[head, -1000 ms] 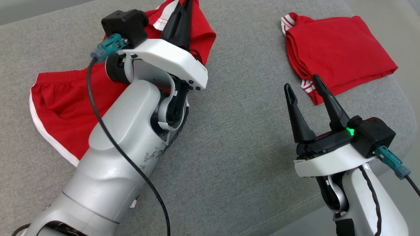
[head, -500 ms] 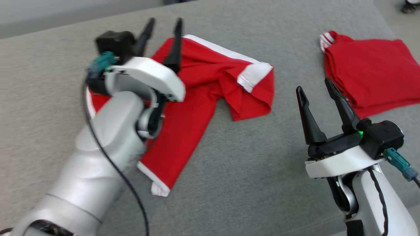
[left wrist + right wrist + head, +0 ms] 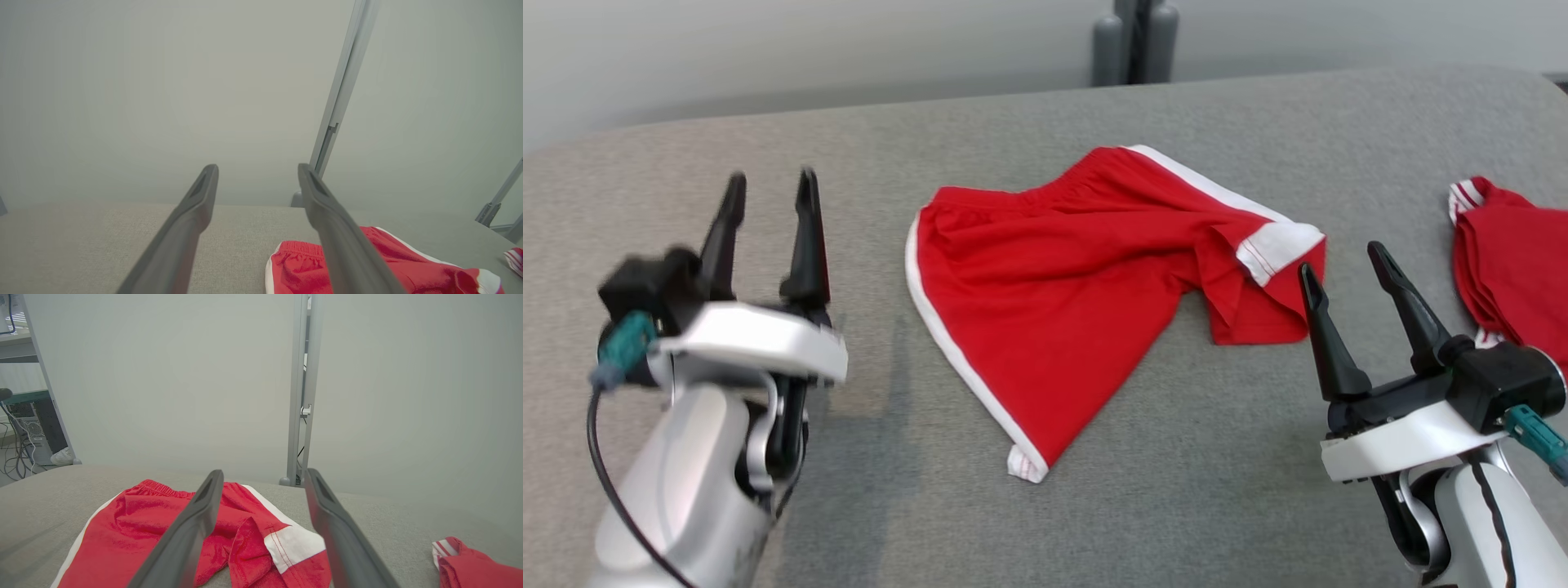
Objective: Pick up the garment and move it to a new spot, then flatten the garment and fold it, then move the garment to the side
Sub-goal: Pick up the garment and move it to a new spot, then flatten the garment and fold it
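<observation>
Both wide, empty: left end effector [image 3: 772, 175], right end effector [image 3: 1341, 257]; shorts [image 3: 1062, 310] between, table [image 3: 1143, 498] around.

The folded red garment [image 3: 1515, 282] is cut off by the right edge; the left hand [image 3: 772, 181] looks blurred.

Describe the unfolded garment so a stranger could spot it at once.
Look at the grey padded surface. Near its middle lie red shorts with white trim, spread out and rumpled. The other red garment, at the right edge, is folded.
</observation>
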